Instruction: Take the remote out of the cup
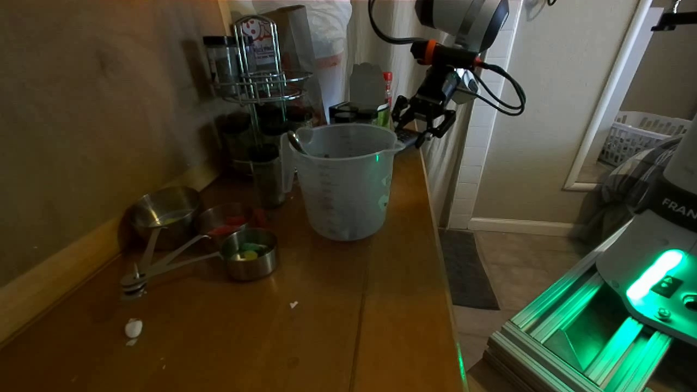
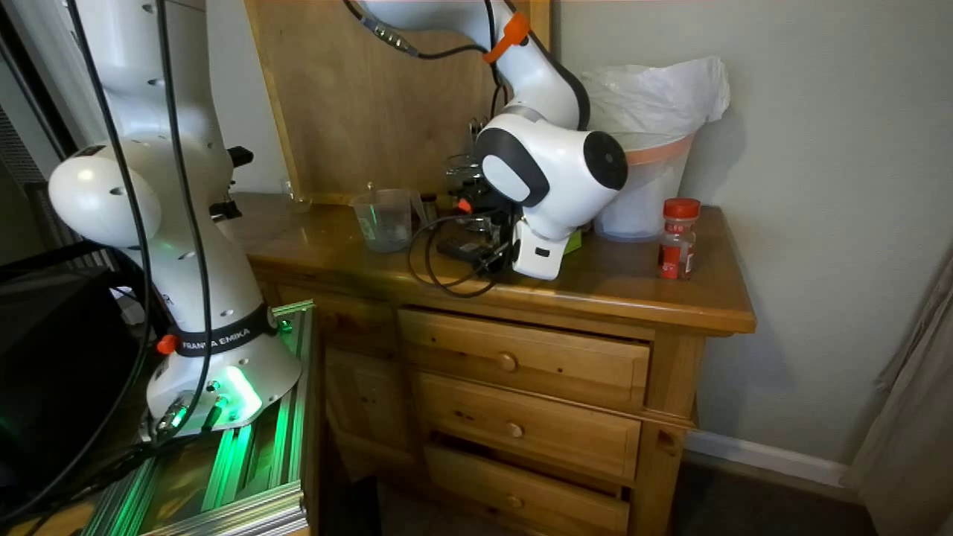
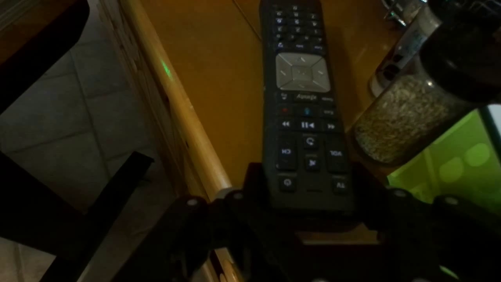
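The remote (image 3: 303, 113) is a long black bar with a grey pad, outside the cup. My gripper (image 3: 309, 184) has one finger against each long side of its near end and looks shut on it. The remote's far end points away, low over the wooden top; whether it touches the wood is unclear. In an exterior view the gripper (image 1: 416, 128) and part of the remote (image 1: 407, 138) show just past the cup's spout. The translucent cup (image 1: 348, 185) stands upright; it also shows in an exterior view (image 2: 385, 223), where the wrist mostly hides the gripper.
Metal measuring cups (image 1: 250, 256) lie near the wall. A wire spice rack (image 1: 261, 87) with jars stands behind the cup. A spice jar (image 3: 395, 113) and a green item (image 3: 450, 164) are close beside the gripper. The dresser's front edge (image 3: 188, 117) runs close on the other side.
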Controlling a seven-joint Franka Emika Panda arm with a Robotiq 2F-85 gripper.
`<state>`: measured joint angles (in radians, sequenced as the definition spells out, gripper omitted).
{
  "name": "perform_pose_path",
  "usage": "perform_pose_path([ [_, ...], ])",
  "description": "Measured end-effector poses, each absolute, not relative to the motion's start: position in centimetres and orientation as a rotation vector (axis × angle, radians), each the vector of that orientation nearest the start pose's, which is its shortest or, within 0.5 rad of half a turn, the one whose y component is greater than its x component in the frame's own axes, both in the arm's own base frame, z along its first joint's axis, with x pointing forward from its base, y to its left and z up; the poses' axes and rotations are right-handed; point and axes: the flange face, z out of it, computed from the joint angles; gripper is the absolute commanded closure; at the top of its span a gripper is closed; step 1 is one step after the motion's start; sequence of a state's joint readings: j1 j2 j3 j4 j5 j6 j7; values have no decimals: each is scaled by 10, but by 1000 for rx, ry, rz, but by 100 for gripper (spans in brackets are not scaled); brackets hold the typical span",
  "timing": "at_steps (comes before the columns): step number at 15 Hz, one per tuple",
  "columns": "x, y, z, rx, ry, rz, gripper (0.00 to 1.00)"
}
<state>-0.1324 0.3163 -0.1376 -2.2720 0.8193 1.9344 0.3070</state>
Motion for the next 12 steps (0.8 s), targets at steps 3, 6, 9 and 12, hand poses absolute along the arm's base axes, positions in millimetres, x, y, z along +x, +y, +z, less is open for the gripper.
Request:
perform_pose_path([
  [3,468,-80,193,-2052,1339,795,51],
  [6,468,-80,191,-2049,1352,799,37],
  [9,468,-80,191,-2048,1358,799,12],
  [12,470,-82,192,-2052,1366,782,0],
])
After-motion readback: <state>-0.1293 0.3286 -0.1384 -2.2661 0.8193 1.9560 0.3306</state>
